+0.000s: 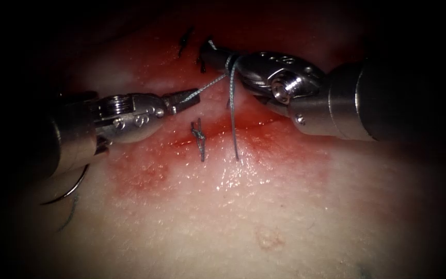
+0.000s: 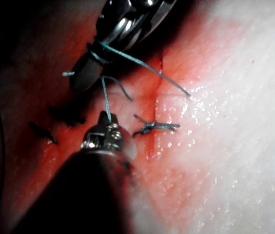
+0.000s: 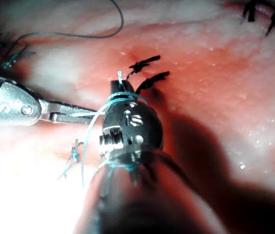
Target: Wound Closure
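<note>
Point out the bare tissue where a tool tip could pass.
Free: the pale tissue below the cut. Crowded: between the left hand, gripping thread, and the right hand, wrapped by it. The needle lies far left, unheld.

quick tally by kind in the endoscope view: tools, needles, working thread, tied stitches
tools: 2, left tool and right tool, both shut on the thread
needle: 1, unheld, on the tissue below the left tool
thread: 1, looped around the right tool
tied stitches: 3
total: 7
</note>
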Robot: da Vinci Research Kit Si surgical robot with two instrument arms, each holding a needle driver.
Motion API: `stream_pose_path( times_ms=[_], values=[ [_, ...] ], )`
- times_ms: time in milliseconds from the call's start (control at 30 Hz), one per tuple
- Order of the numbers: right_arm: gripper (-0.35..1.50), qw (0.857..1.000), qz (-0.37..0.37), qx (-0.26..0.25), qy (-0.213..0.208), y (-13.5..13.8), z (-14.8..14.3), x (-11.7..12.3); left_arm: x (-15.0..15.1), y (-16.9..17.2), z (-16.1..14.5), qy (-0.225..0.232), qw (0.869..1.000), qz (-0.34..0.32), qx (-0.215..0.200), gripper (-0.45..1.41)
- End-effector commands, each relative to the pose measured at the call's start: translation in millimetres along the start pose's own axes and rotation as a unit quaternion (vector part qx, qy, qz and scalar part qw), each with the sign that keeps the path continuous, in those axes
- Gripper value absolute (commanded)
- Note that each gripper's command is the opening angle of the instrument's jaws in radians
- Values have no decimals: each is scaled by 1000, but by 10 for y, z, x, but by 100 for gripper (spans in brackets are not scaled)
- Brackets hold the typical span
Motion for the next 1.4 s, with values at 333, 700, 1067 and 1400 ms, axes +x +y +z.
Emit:
stream_pose_path(
  times_ms=[333,700,1067,1400],
  values=[
    [-35,996,-49,25,65,-24,-25,-50,-23,-6,27,-22,1000,-12,-14,-45],
    [-35,993,-72,30,88,-23,-69,-79,-12,-71,12,-17,1000,-22,-6,-45],
    [-35,994,-82,30,72,-38,-101,-95,-2,-139,-3,-11,999,-25,18,-45],
    [-35,993,-98,26,66,-45,-122,-102,1,-196,5,-10,999,-21,40,-45]
  ],
)
